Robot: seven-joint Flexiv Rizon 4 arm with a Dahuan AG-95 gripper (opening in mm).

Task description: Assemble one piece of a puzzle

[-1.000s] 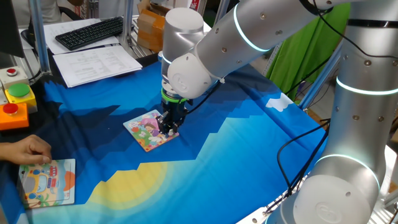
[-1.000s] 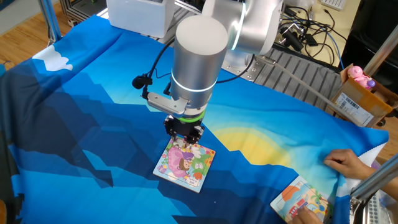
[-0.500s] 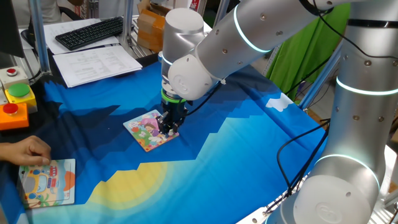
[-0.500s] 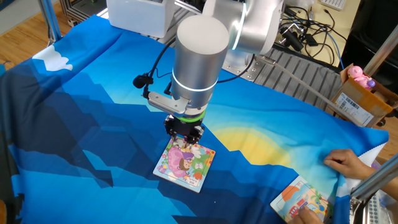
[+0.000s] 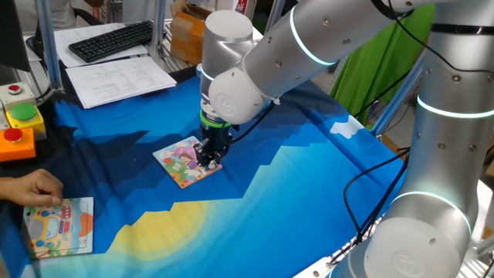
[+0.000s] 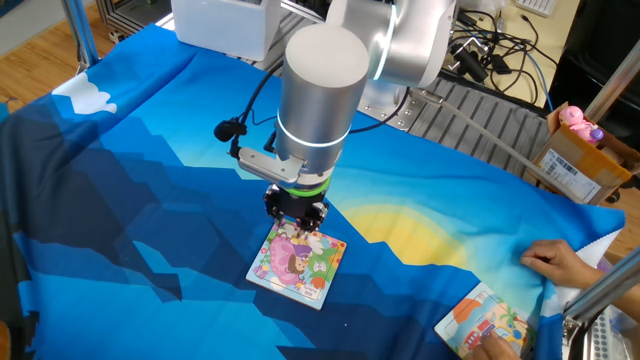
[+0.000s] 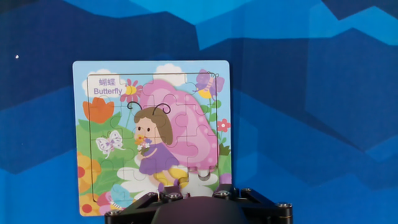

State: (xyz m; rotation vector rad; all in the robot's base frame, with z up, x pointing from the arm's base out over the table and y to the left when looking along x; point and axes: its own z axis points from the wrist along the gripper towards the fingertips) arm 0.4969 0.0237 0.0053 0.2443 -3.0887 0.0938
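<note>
The puzzle (image 5: 184, 161) is a small square board with a pink and green butterfly-girl picture. It lies flat on the blue cloth and also shows in the other fixed view (image 6: 297, 264) and the hand view (image 7: 112, 112). My gripper (image 5: 208, 161) points straight down at the board's edge nearest the arm, fingertips at the board's surface (image 6: 297, 218). The fingers stand close together. In the hand view the gripper's black body hides the fingertips. A small pinkish-white bit, the piece (image 7: 186, 181), shows just above that body, at the picture's lower edge.
Another board with a pale blue and orange picture (image 5: 59, 225) lies at the cloth's corner under a person's hand (image 5: 31, 186), also in the other fixed view (image 6: 487, 322). Red and green buttons (image 5: 18, 123), papers and a keyboard (image 5: 112, 40) lie beyond the cloth.
</note>
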